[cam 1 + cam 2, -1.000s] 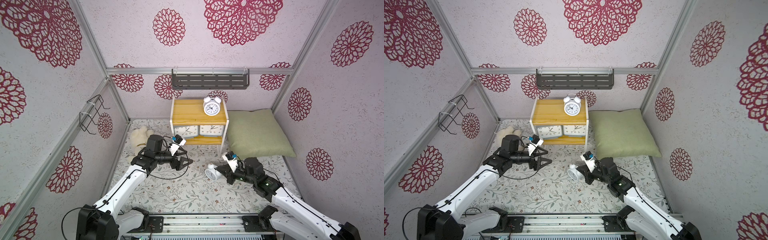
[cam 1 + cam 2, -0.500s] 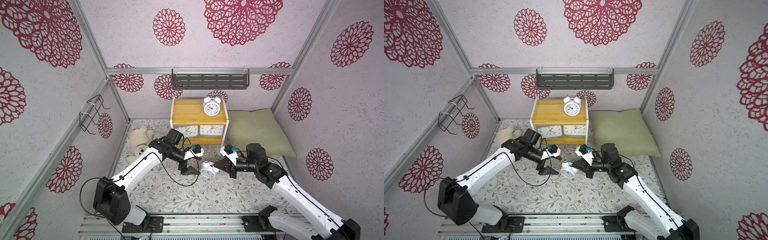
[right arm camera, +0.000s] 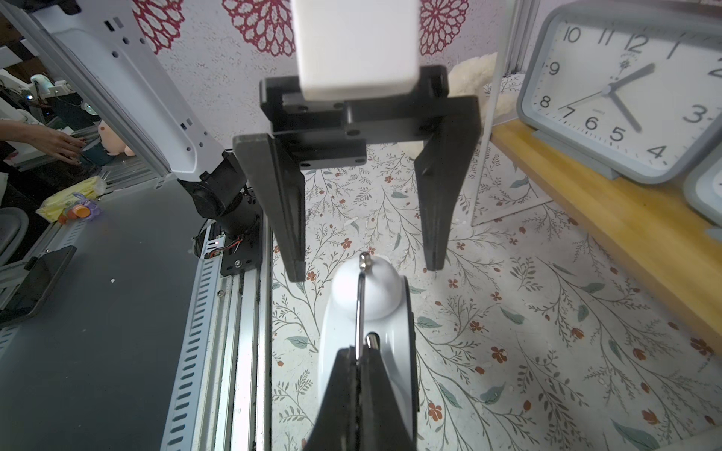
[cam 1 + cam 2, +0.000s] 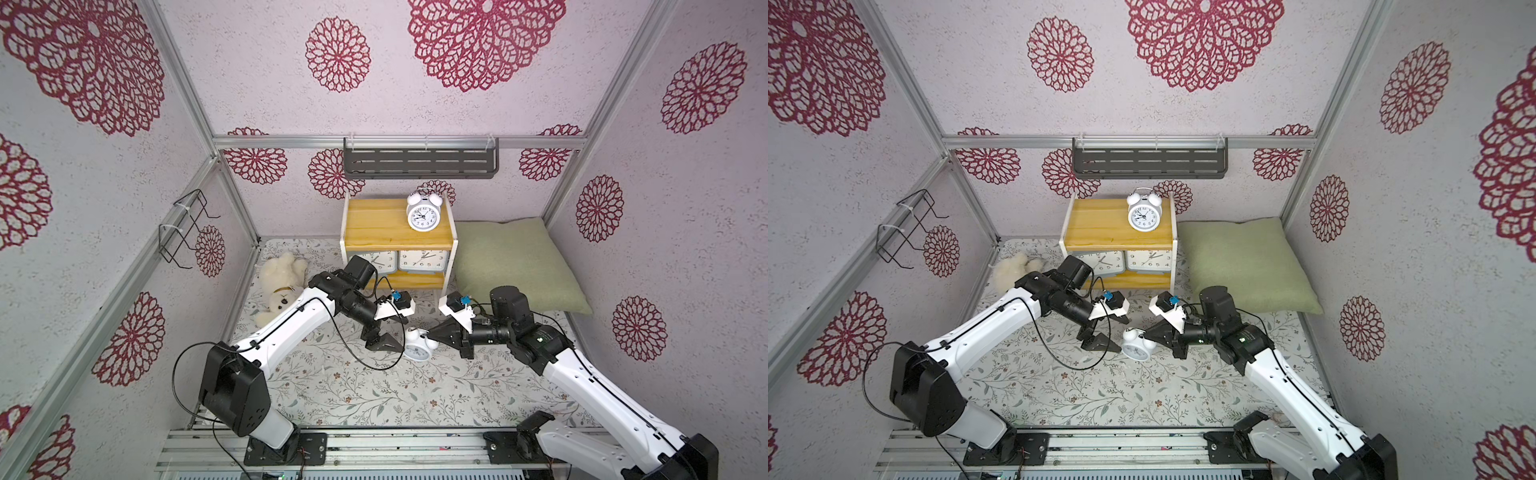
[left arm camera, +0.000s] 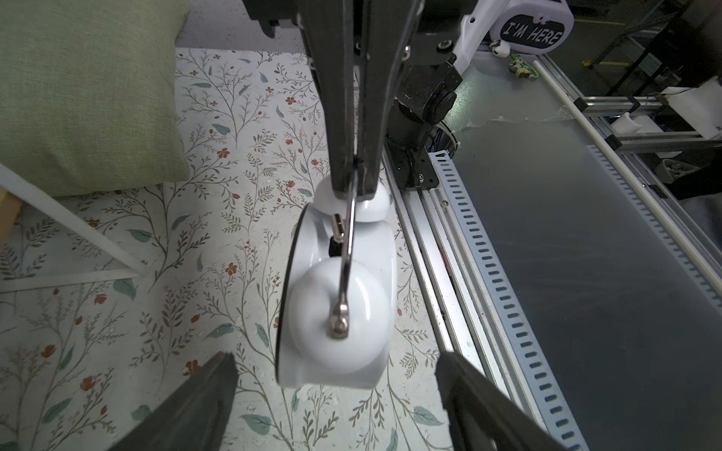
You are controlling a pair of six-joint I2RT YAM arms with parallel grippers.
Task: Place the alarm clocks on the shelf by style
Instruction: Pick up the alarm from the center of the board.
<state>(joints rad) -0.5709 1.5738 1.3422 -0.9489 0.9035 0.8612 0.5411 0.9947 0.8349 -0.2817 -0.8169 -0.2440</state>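
Note:
A small white twin-bell alarm clock (image 4: 417,348) (image 4: 1136,348) is low over the floral mat in the middle. My right gripper (image 4: 432,332) (image 3: 357,355) is shut on its thin metal handle. My left gripper (image 4: 397,332) (image 5: 334,357) faces it, open, with its fingers on either side of the clock's nearer bell and not touching it. The shelf (image 4: 386,226) (image 4: 1100,224) stands at the back. A second white twin-bell clock (image 4: 422,214) stands on its top board. Two grey rectangular clocks (image 4: 380,262) (image 4: 424,262) stand on the lower board.
A green pillow (image 4: 511,262) lies right of the shelf and a cream teddy bear (image 4: 280,286) lies to its left. A dark grey slotted rack (image 4: 419,162) hangs above the shelf. A black wire rack (image 4: 187,226) hangs on the left wall.
My left arm has swung right from beside the teddy bear, and its open fingers now flank the clock. The right gripper has raised the clock a little and turned it somewhat.

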